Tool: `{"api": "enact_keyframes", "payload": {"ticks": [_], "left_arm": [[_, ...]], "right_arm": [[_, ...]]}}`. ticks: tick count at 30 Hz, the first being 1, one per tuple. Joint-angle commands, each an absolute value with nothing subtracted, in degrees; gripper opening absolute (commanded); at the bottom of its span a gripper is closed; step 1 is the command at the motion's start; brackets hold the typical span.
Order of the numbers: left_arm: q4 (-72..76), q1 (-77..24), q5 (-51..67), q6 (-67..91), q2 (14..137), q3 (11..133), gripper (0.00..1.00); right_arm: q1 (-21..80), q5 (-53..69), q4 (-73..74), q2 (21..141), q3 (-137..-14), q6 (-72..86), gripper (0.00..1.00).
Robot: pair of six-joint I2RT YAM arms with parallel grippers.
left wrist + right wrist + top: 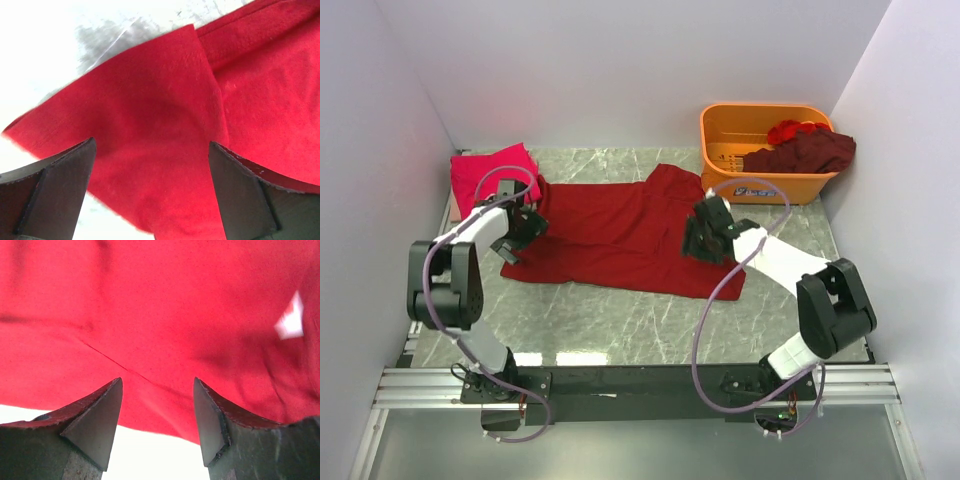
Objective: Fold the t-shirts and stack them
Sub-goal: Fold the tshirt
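Crimson cloth fills the space between my fingertips on both sides. My left gripper [152,200] has its dark fingers [55,190] spread wide apart, gripping nothing. They are poised over a folded-over flap of the crimson t-shirt [165,125]; its edge ends just beyond my left finger, with pale table [50,50] past it. My right gripper [157,425] is likewise parted and holds nothing. The shirt's edge runs just under those fingertips, a thin crease slants away ahead of them, and a small white patch [290,322] shows farther off, right of the right finger.

Only the wrist cameras give me that weave, crease and patch. The overhead camera alone shows the whole: the shirt lies spread on the table, reaching from one gripper to the other, my left fingers at its left end and my right fingers at its right. Beyond my left fingers a pink t-shirt [490,172] lies folded in the far corner. Beyond my right fingers an orange basket [715,150] holds a maroon t-shirt [810,152] draped over its rim, with a red t-shirt [792,130] behind that.
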State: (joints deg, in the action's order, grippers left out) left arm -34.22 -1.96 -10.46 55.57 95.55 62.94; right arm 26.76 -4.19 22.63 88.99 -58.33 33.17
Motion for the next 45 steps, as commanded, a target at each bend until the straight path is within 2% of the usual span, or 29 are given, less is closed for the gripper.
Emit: {"api": "enact_keyframes", "payload": {"ticks": [1,6,11,15,22,26,32,35,41,45], "left_arm": [[-30.7,-1.8,-9.8,54.0,98.8,64.3,0.99],[-29.2,-2.9,-8.2,54.2,99.7,61.0,0.99],[-31.5,-4.4,-10.4,57.2,95.4,53.1,0.99],[-34.4,-4.5,-9.6,61.0,89.3,46.2,0.99],[-51.2,-4.6,-19.8,71.3,72.4,38.2,0.99],[-54.0,-6.5,-15.4,75.3,64.4,35.1,0.99],[-57.7,-6.5,-21.4,74.8,58.9,43.8,0.99],[-50.6,-6.5,-21.9,70.0,60.5,49.2,0.99],[-39.9,-6.6,-21.4,62.1,74.1,61.6,1.00],[-39.0,-6.6,-21.2,57.9,89.3,73.8,0.99]], "right_arm": [[25.4,-4.8,26.2,86.6,-52.7,33.4,0.66],[24.3,-1.1,23.8,88.9,-48.1,34.0,0.65],[24.3,-0.2,26.8,83.8,-39.9,34.0,0.65],[24.3,3.7,31.5,74.6,-34.6,37.3,0.66],[24.3,9.7,41.3,60.9,-26.7,42.9,0.69],[24.7,14.2,44.0,52.8,-25.4,46.4,0.69],[24.8,4.7,48.4,48.1,-34.4,41.9,0.70],[24.9,0.1,44.7,50.5,-40.2,39.4,0.70],[24.9,-6.1,35.0,65.2,-54.8,34.5,0.70],[24.9,-7.7,32.5,72.2,-63.1,32.1,0.70]]}}
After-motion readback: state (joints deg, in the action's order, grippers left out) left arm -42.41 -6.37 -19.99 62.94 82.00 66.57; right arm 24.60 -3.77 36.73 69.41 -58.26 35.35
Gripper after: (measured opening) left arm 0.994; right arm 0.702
